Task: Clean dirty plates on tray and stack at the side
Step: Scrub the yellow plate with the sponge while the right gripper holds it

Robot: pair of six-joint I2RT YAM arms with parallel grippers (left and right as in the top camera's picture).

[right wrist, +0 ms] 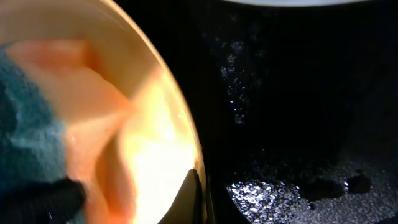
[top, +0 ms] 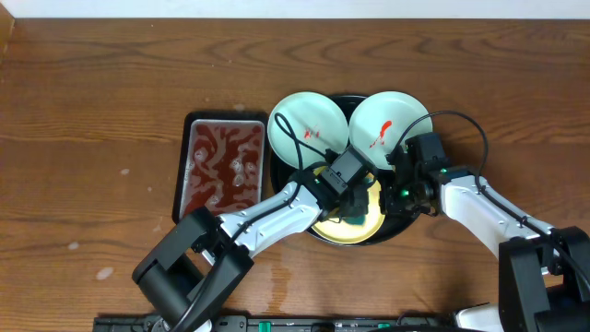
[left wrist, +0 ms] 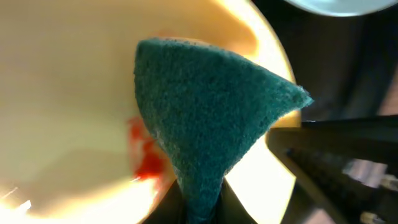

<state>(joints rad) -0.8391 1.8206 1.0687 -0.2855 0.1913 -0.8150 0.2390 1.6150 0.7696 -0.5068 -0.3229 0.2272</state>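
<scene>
Three plates, overhead: all sit on the black tray (top: 349,103). One mint-blue plate (top: 309,124) is on its far-left part and a second mint-blue plate (top: 389,120) on its far-right part, both with red marks. The yellow plate (top: 355,231) is on its near part.
Left tool, overhead: the left tool (top: 348,198) is over the yellow plate, with a dark green sponge (top: 358,214) under it.
Right tool, overhead: the right tool (top: 406,189) is at the tray's near-right side, beside the yellow plate's edge.
Stained tray, overhead: a small rectangular red-stained tray (top: 224,164) lies on the wooden surface (top: 92,111) just left of the black tray.
Sponge, left wrist: the left tool is clamped on the folded sponge, whose narrow end runs down between its fingers. The broad end lies against the yellow plate.
Smear, left wrist: a red smear (left wrist: 146,160) shows on the plate at the sponge's edge.
Plate, right wrist: the yellow plate's rim stands against the wet black tray, with a dark fingertip (right wrist: 193,198) at the rim.
Tool state, right wrist: the right tool is closed at the rim.
</scene>
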